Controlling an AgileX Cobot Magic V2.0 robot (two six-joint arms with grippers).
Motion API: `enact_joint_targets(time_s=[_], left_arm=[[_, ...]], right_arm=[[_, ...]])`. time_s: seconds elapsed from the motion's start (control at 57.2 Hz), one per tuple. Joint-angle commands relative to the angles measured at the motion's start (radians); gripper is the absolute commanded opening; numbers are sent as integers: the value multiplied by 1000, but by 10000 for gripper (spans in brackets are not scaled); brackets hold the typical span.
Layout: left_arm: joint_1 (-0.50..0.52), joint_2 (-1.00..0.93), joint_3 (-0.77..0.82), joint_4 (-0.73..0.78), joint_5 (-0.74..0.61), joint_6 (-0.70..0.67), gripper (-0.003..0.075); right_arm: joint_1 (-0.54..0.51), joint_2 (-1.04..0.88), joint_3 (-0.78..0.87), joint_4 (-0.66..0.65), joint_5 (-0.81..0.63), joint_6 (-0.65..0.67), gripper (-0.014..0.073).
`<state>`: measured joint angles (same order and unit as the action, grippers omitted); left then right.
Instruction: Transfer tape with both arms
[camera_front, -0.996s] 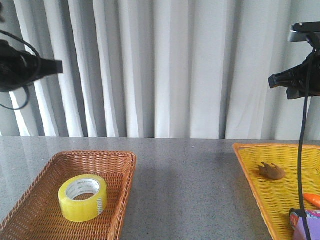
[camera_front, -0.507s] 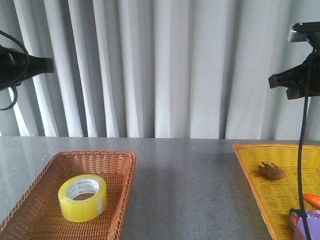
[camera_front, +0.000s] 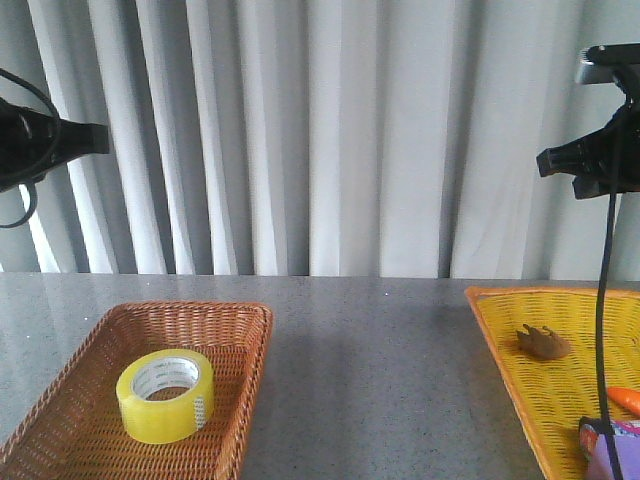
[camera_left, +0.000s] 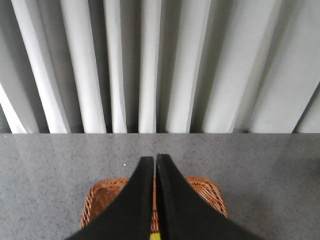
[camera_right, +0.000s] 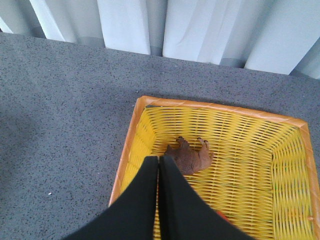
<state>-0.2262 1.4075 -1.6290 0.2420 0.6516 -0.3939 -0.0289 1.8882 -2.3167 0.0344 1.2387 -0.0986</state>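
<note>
Down in the brown wicker basket (camera_front: 236, 340) at front left lies the tape (camera_front: 165, 395), flat and untouched. Both grippers hang high, empty, fingers pressed together — the left gripper (camera_left: 153, 161) should part them before descending squarely over the roll. The right wrist view, past the right gripper (camera_right: 158, 160), shows the yellow basket (camera_right: 292, 165) in part — a brown figure (camera_right: 190, 156) inside.

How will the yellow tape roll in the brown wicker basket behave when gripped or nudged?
The translucent yellow tape roll lies flat on its side, so it probably won't roll. Its white core looks rigid, likely holding shape under grip. The brown wicker basket walls would probably stop a slide.
</note>
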Motion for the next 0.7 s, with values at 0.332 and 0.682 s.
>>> enact_joint_targets(time_s=[0.332, 0.682], left_arm=[[-2, -476, 688, -212, -534, 275, -6], [1, -1028, 1462, -223, -881, 427, -6]], right_arm=[[-5, -47, -24, 0, -53, -5, -8], [-5, -47, -24, 0, -54, -5, -8]])
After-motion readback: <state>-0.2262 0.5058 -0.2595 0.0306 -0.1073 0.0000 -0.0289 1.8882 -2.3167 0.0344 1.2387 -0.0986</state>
